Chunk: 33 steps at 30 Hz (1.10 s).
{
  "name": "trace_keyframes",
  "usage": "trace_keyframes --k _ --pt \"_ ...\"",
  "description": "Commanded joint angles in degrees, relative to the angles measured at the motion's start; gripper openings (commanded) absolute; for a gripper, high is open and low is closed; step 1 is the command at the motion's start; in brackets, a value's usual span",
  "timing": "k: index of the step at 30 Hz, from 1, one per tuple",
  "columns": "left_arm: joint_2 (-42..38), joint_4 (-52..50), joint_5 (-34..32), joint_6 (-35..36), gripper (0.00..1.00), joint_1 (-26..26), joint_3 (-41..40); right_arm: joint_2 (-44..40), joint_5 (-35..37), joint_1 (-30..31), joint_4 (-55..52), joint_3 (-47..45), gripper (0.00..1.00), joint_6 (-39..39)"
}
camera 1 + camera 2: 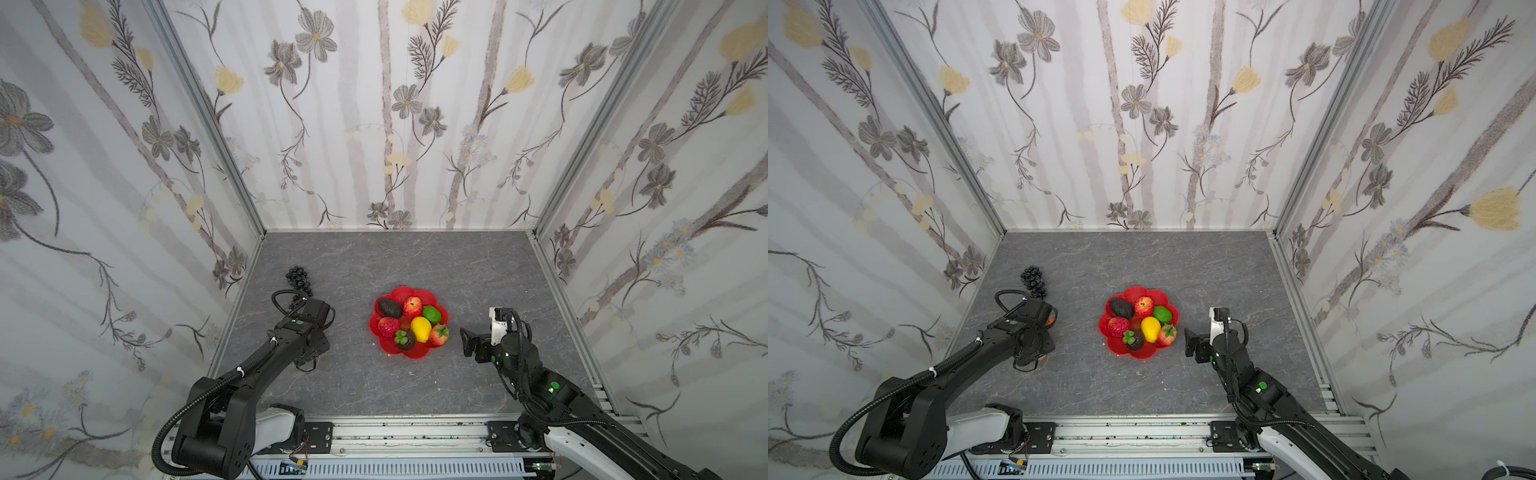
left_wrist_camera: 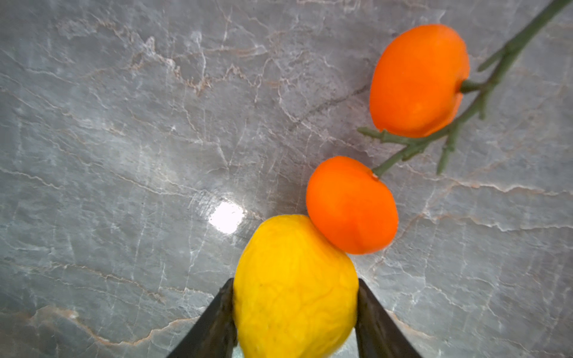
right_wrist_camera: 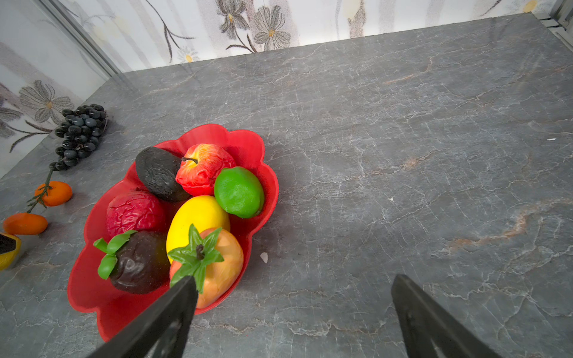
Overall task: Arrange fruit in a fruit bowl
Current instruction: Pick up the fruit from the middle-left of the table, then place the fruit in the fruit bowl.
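Grey marble table (image 1: 415, 257) between flowered walls, red fruit bowl (image 1: 413, 352) at its middle.
The left gripper (image 2: 295, 280) clamps a yellow lemon (image 2: 294, 297) just beside two oranges (image 2: 352, 206). The right gripper (image 3: 294, 279) stands wide and empty beside the bowl, which holds an avocado (image 1: 389, 308), an apple (image 1: 412, 306) and a lime (image 1: 431, 314). The grape bunch (image 1: 300, 278) lies apart.

No text, label, brand or number legible in any view: checked fruit bowl (image 1: 415, 353), fruit (image 1: 421, 329) and both arms. Only marks are a plain green dot (image 1: 298, 321) on the left arm (image 1: 266, 357), at 9 o'clock from the bowl, and another on the right arm (image 1: 536, 370) at 4 o'clock. Neither carries characters.
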Motion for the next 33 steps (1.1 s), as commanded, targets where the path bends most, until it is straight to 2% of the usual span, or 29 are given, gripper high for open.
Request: trace_keyframes --k 1,8,16,25,33 --pt "-1.1 -1.2 -2.8 -0.3 0.52 -1.3 0.9 0.1 -0.3 0.0 2.4 0.4 0.98 -0.3" --pt "-3.5 -2.3 -2.2 0.8 0.52 -7.5 5.8 -0.4 0.0 0.0 2.5 0.3 0.98 -0.2" --pt "1.6 -2.0 3.1 10.2 0.52 -16.7 18.7 -0.6 0.9 0.0 3.0 0.1 0.98 -0.5" --pt "18.1 -4.9 8.4 21.5 0.52 -25.0 38.2 -1.7 1.8 0.0 2.9 -0.3 0.98 -0.7" --pt "33.3 -10.6 10.9 23.9 0.52 -29.6 53.8 -4.1 2.2 -0.1 2.1 -1.0 0.98 -0.6"
